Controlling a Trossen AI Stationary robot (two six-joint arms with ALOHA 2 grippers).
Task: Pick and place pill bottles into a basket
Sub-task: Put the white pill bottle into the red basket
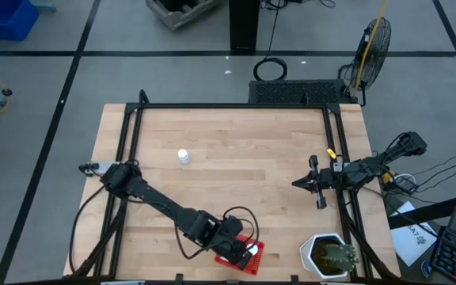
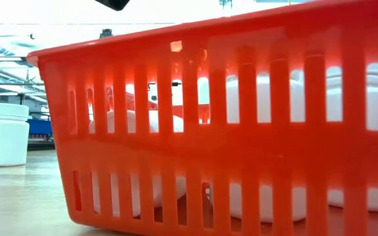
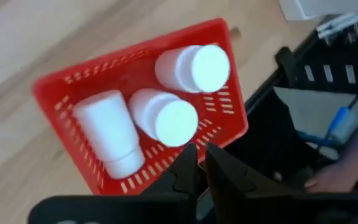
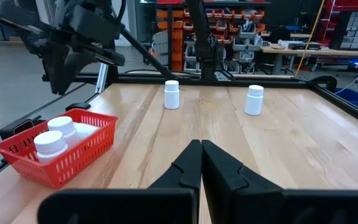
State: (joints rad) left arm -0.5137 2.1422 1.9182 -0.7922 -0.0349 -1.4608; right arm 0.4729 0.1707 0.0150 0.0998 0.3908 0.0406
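The red basket (image 1: 248, 255) sits at the table's near edge and fills the low view (image 2: 228, 131). In the left wrist view, three white pill bottles lie in it: one (image 3: 109, 132) on its side and two (image 3: 165, 116) (image 3: 194, 66) with their caps toward the camera. My left gripper (image 3: 197, 157) hovers above the basket's edge, shut and empty. Two more bottles (image 4: 171, 94) (image 4: 253, 99) stand upright on the table; one shows in the high view (image 1: 183, 157). My right gripper (image 1: 301, 184) is shut and empty at the table's right.
A white pot with a green plant (image 1: 328, 255) stands at the near right corner, right of the basket. A black frame (image 1: 236, 105) runs round the table's edges. Bare wood lies between the two arms.
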